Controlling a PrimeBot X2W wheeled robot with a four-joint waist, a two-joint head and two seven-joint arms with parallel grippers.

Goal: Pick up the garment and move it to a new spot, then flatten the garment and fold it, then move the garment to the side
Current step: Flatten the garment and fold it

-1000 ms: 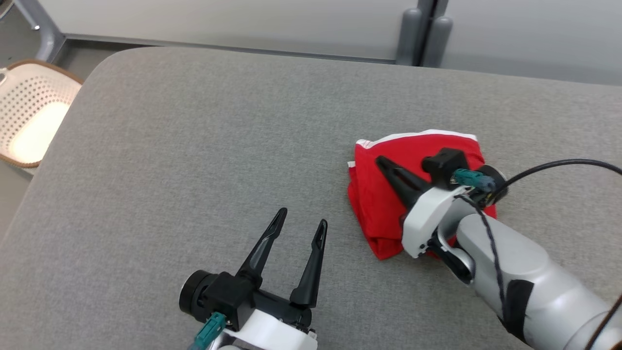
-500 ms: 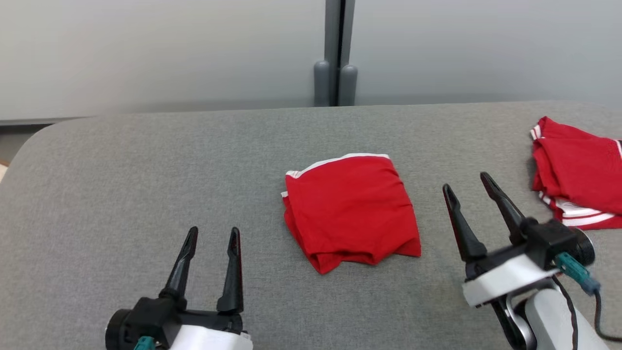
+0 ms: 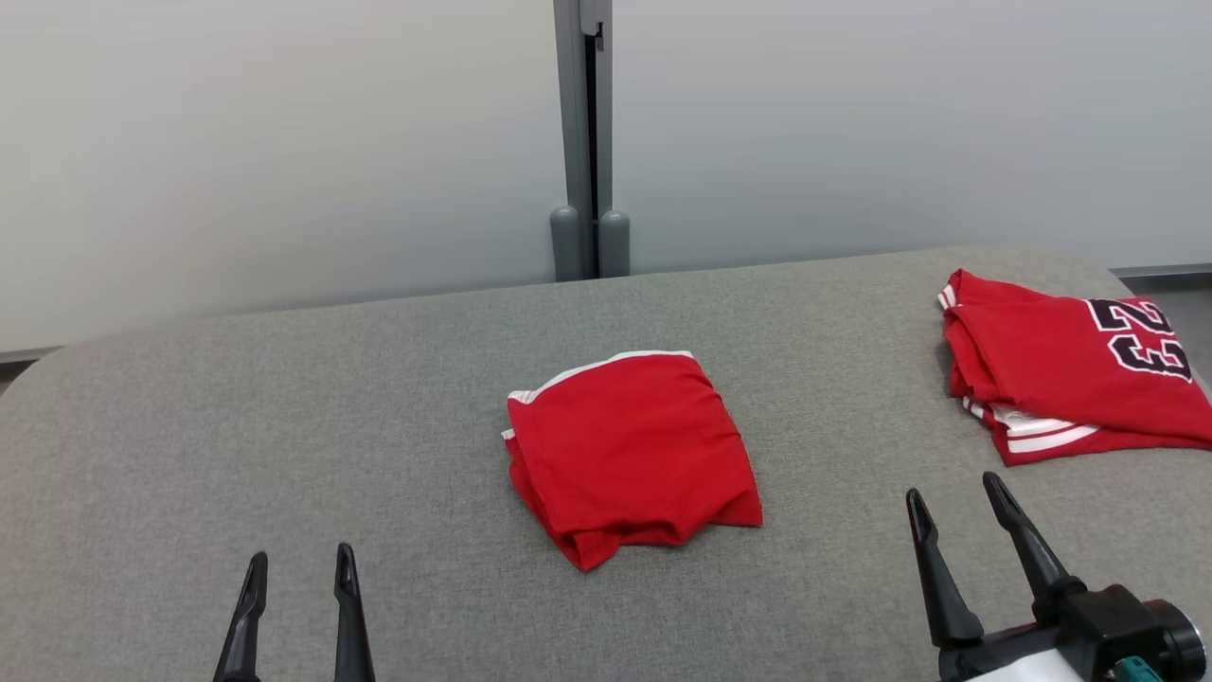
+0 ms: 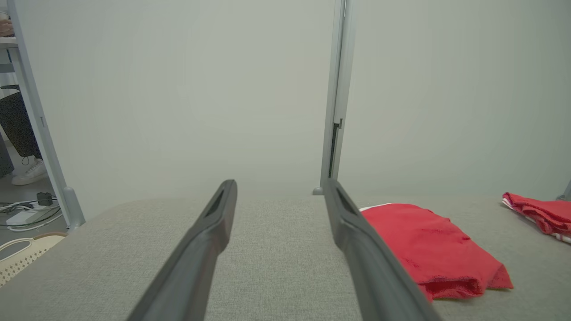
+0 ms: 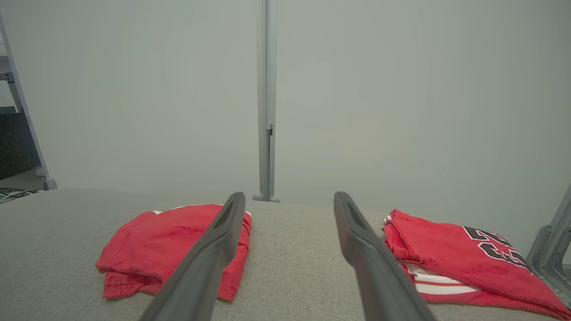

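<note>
The garment [image 3: 630,455] is a red cloth with white trim, folded into a compact square in the middle of the grey padded table [image 3: 284,426]. It lies free, with nothing touching it. My left gripper [image 3: 301,557] stands open near the front edge, well to the garment's left. Open too, my right gripper [image 3: 953,487] is at the front right, apart from the garment. The left wrist view has the garment [image 4: 428,249] right of the open fingers [image 4: 357,232]. In the right wrist view the garment [image 5: 165,245] lies behind the left finger [image 5: 214,249].
A second red folded jersey [image 3: 1060,388] with a dark number lies at the table's right end, also in the right wrist view [image 5: 455,254]. A grey post [image 3: 582,142] splits the pale wall behind. A perforated basket [image 4: 22,258] sits off the table's left end.
The right gripper has opened, let go of the garment and drawn back to the front right. The head camera has swung, bringing the second jersey into view. The left gripper stays open.
</note>
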